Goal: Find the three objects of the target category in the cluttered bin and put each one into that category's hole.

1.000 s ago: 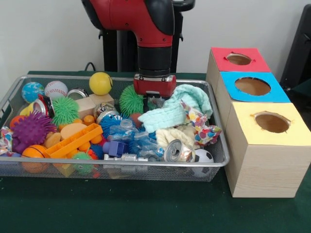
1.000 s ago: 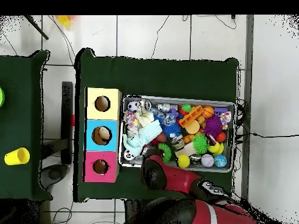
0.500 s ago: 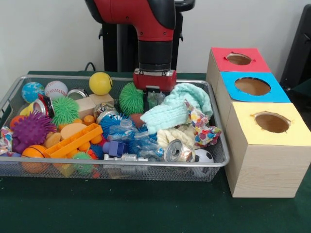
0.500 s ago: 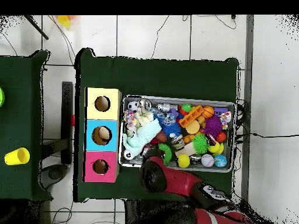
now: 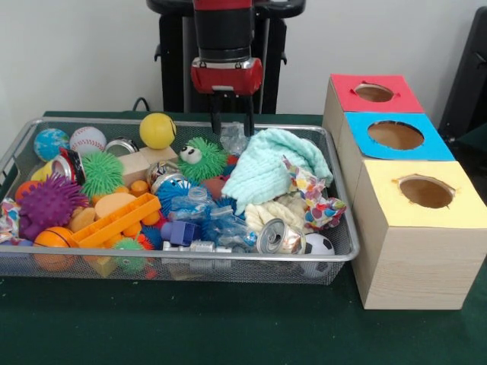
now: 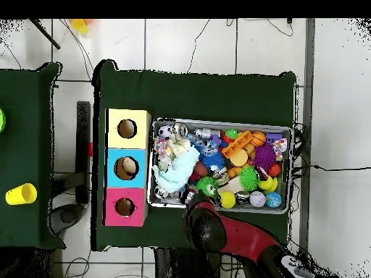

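The end effector (image 5: 232,114) hangs above the far rim of the bin (image 5: 46,257), its two dark prongs spread apart with nothing between them. Just below and in front of it lie a crumpled clear plastic wrapper (image 5: 232,139) and a green spiky ball with googly eyes (image 5: 199,158), with a mint terry cloth (image 5: 266,169) heaped to one side. The hole (image 5: 374,92) of the red-topped box (image 5: 374,93) sits at the far end of the row of three boxes beside the bin, past the blue-topped box (image 5: 396,135) and yellow-topped box (image 5: 423,194), all standing on the green counter (image 5: 190,327). No plush animal toy can be made out on the surface of the clutter; any that are in the bin are presumably buried under the cloths, balls and cans. Whether anything already lies inside the red box cannot be told, since its opening shows only shadow. As a judgement, the search is at an early stage: nothing is in the grasp, and the task's three objects remain to be uncovered, lifted and dropped.
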Available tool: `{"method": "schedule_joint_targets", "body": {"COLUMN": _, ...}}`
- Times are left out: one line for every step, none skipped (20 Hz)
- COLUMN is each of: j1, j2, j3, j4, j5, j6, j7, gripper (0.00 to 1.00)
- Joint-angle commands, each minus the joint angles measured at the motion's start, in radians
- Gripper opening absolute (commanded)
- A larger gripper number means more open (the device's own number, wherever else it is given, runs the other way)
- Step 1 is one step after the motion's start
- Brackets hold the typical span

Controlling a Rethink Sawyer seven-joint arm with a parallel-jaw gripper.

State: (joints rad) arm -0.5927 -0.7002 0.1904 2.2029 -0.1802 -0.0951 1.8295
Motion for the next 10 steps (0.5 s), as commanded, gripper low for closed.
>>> {"method": "schedule_joint_targets", "body": {"j1": -0.012, "j2": -0.014, "j3": 0.163, "j4": -0.038, "j5": -0.006, "j6": 0.047, "j7": 0.125, "gripper": 1.0}}
{"method": "schedule_joint_targets", "body": {"j1": -0.011, "j2": -0.016, "j3": 0.162, "j4": -0.039, "j5": -0.004, "j6": 0.05, "j7": 0.126, "gripper": 1.0}}
{"method": "schedule_joint_targets", "body": {"j1": -0.016, "j2": -0.018, "j3": 0.167, "j4": -0.034, "j5": -0.004, "j6": 0.052, "j7": 0.128, "gripper": 1.0}}
{"method": "schedule_joint_targets", "body": {"j1": -0.021, "j2": -0.02, "j3": 0.172, "j4": -0.028, "j5": -0.003, "j6": 0.053, "j7": 0.13, "gripper": 1.0}}
{"method": "schedule_joint_targets", "body": {"j1": -0.02, "j2": -0.025, "j3": 0.17, "j4": -0.017, "j5": -0.006, "j6": 0.049, "j7": 0.132, "gripper": 1.0}}
{"method": "schedule_joint_targets", "body": {"j1": -0.024, "j2": -0.031, "j3": 0.172, "j4": -0.01, "j5": -0.007, "j6": 0.051, "j7": 0.133, "gripper": 1.0}}
{"method": "schedule_joint_targets", "body": {"j1": -0.025, "j2": -0.05, "j3": 0.173, "j4": 0.013, "j5": -0.008, "j6": 0.053, "j7": 0.137, "gripper": 1.0}}
{"method": "schedule_joint_targets", "body": {"j1": -0.025, "j2": -0.072, "j3": 0.168, "j4": 0.031, "j5": -0.006, "j6": 0.062, "j7": 0.139, "gripper": 1.0}}
{"method": "schedule_joint_targets", "body": {"j1": -0.025, "j2": -0.098, "j3": 0.164, "j4": 0.053, "j5": -0.001, "j6": 0.072, "j7": 0.145, "gripper": 1.0}}
{"method": "schedule_joint_targets", "body": {"j1": -0.03, "j2": -0.119, "j3": 0.17, "j4": 0.078, "j5": 0.005, "j6": 0.085, "j7": 0.151, "gripper": 1.0}}
